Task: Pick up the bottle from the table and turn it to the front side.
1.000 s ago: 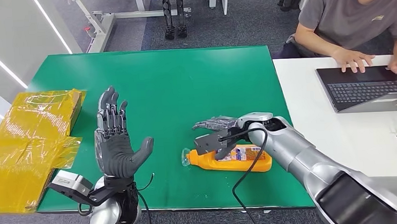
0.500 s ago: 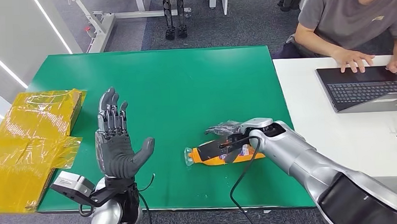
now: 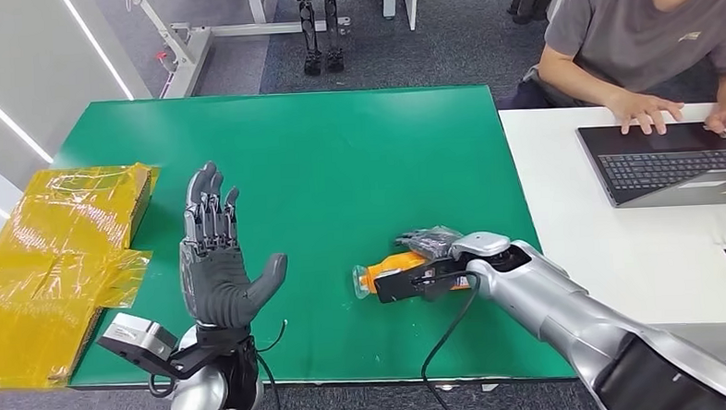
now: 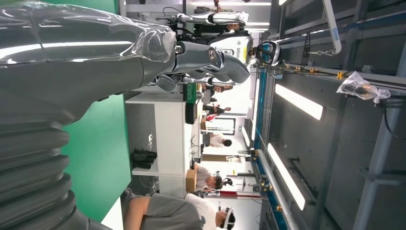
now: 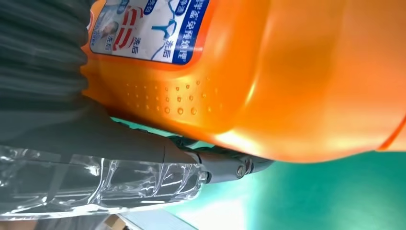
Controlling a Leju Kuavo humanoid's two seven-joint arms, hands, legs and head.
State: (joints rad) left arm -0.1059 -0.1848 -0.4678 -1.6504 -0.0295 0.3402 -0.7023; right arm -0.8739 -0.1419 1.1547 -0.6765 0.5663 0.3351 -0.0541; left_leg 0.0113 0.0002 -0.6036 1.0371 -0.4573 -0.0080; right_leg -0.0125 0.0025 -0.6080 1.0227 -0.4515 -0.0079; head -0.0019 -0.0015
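The right hand (image 3: 433, 262) grips the orange bottle (image 3: 387, 273) near the table's (image 3: 339, 160) front edge. The left hand (image 3: 216, 267) is spread, holding nothing. Turning looks unfinished.

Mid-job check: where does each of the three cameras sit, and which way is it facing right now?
Head view: high on the body, looking down at the green table; both arms show, left robot hand raised, right robot hand on the orange bottle.
Left wrist view: behind the left robot hand, facing across the room.
Right wrist view: close against the bottle.
Head and right wrist views share the bottle.
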